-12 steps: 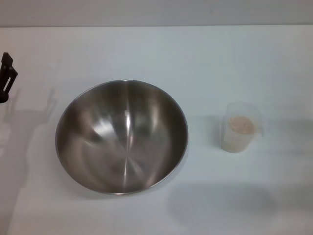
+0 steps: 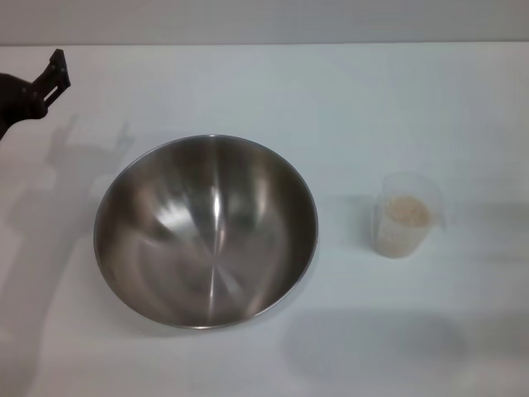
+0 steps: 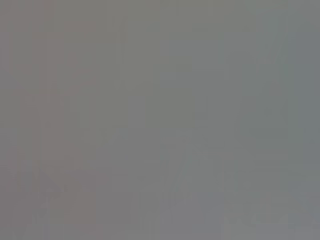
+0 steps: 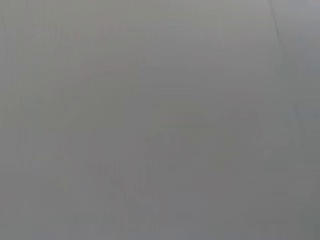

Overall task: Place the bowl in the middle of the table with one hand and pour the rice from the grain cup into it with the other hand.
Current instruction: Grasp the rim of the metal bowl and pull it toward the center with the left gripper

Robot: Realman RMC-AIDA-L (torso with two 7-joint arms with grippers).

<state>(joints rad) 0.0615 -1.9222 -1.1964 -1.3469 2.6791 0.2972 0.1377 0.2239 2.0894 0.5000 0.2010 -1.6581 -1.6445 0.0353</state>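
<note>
Steel bowl [image 2: 205, 231] sits left of the grain cup [image 2: 405, 217]; left gripper [image 2: 51, 79], state unclear, hovers at the table's [image 2: 347, 107] left edge.

Open table [image 2: 347, 107] between bowl [image 2: 205, 231], cup [image 2: 404, 217]

Dark, blocky left hand [image 2: 51, 76] with angular black fingers.

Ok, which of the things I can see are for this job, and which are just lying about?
For the job:
- bowl, left of centre on the table
- cup, standing apart to its right
- rice, inside the cup
- left end effector, at the far left edge, touching nothing

Just lying about:
- nothing visible; the right end effector is out of view
</note>
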